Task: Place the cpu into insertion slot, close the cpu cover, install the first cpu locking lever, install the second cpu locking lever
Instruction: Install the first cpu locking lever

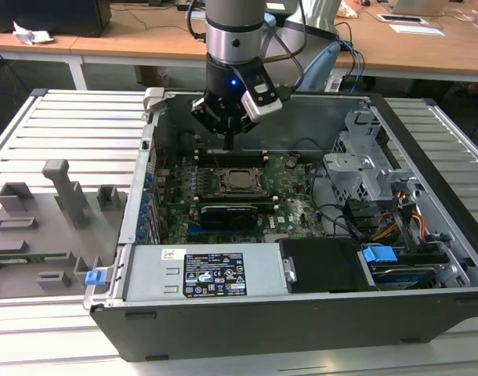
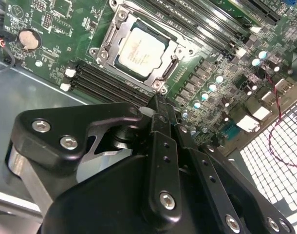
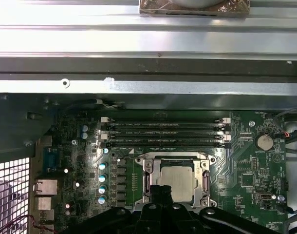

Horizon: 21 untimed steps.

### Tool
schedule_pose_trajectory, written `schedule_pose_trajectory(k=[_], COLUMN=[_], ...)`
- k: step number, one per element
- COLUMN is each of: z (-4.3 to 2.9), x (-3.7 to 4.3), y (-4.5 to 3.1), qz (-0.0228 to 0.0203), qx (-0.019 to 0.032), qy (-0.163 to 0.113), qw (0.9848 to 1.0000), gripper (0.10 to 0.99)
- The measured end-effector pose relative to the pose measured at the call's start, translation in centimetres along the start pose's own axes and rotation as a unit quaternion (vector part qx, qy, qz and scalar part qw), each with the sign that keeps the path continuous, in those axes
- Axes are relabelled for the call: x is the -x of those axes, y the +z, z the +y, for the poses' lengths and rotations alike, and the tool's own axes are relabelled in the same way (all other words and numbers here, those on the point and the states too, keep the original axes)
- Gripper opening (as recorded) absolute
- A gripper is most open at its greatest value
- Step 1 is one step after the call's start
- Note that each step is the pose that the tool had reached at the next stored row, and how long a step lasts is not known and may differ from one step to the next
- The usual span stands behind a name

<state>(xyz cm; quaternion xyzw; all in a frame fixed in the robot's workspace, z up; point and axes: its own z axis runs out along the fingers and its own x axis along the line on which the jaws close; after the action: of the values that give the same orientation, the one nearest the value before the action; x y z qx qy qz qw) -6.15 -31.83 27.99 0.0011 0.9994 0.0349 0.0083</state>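
Observation:
The cpu (image 2: 139,48) lies flat in the insertion slot (image 2: 156,30) on the green board, its pale metal top showing. Around it the grey cpu cover (image 2: 105,43) lies down as a frame; in the first wrist view the cpu (image 3: 177,178) sits inside the cover (image 3: 176,157) too. In the exterior view the cpu (image 1: 240,180) is at the middle of the board. My gripper (image 1: 227,144) hangs just behind it, over the long memory slots. Its fingertips (image 2: 158,102) are pressed together with nothing between them, a short way from the cover's edge.
The open computer case has high walls (image 1: 149,149) around the board. Black memory slots (image 3: 163,131) run beside the socket, and a black card (image 1: 227,211) lies in front. A drive cage (image 1: 364,168), cables (image 1: 396,219) and the power supply (image 1: 200,274) are close by. A grey fixture tray (image 1: 43,227) stands outside.

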Motion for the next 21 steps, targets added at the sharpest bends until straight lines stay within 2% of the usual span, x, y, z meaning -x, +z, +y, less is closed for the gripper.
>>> schedule_pose_trajectory(k=[3, 11, 13, 15, 21], z=[-0.02, -0.05, -0.07, -0.08, -0.03], x=[-0.15, -1.47, -2.21, -2.57, -3.20], y=[0.34, 0.70, 0.92, 1.12, 1.51], qz=[0.0000, 0.0005, 0.0005, 0.0006, 0.0006], qx=[-0.0001, 0.0001, 0.0002, 0.0001, 0.0002], qy=[0.000, -0.008, -0.008, -0.009, -0.010], qw=[1.0000, 1.0000, 1.0000, 1.0000, 0.9999], gripper=[0.106, 0.106, 0.106, 0.106, 0.106])
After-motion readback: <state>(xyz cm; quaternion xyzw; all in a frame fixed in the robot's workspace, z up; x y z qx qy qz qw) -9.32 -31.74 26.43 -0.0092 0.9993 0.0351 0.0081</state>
